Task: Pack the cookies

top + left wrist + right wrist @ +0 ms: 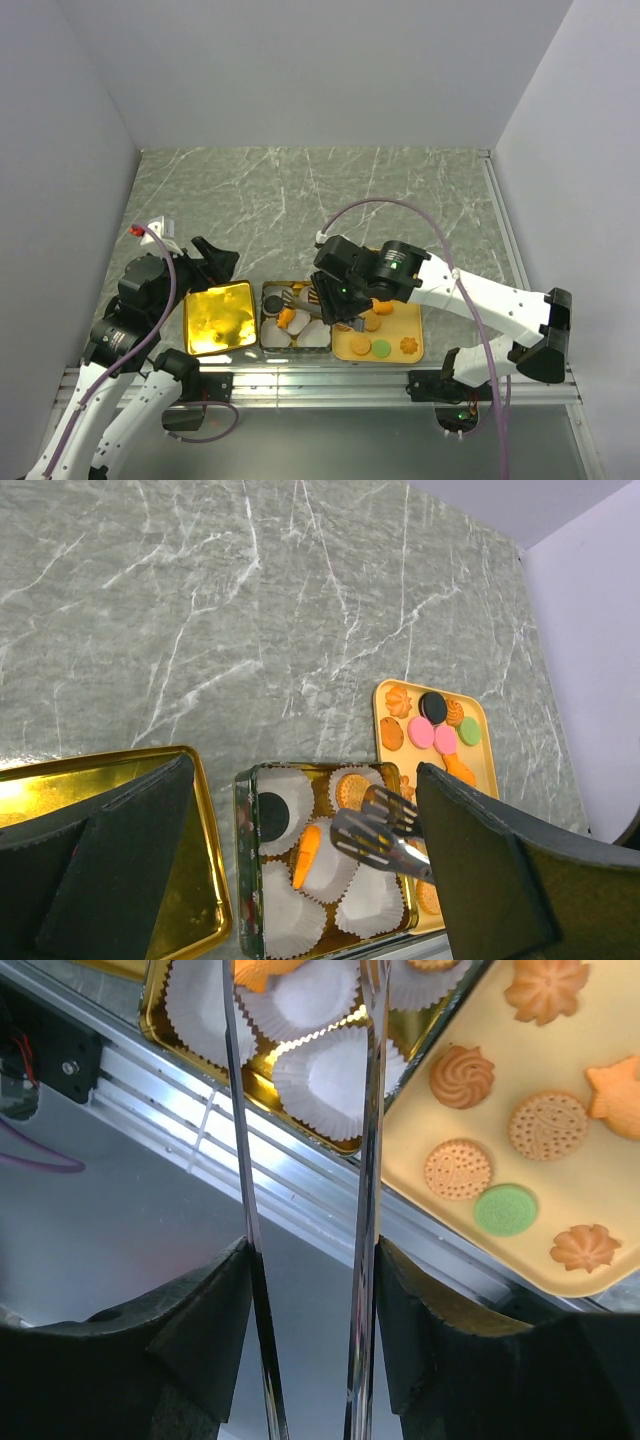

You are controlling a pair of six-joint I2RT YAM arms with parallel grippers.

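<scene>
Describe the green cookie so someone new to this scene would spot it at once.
Find the yellow tray at the table's near edge, just right of the gold tin lined with white paper cups. In its nearest row, the green cookie sits between a tan round biscuit and an orange flower-shaped one. It is the only green piece in that row.

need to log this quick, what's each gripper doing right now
left gripper: open, holding nothing
right gripper: holding the metal tongs
</scene>
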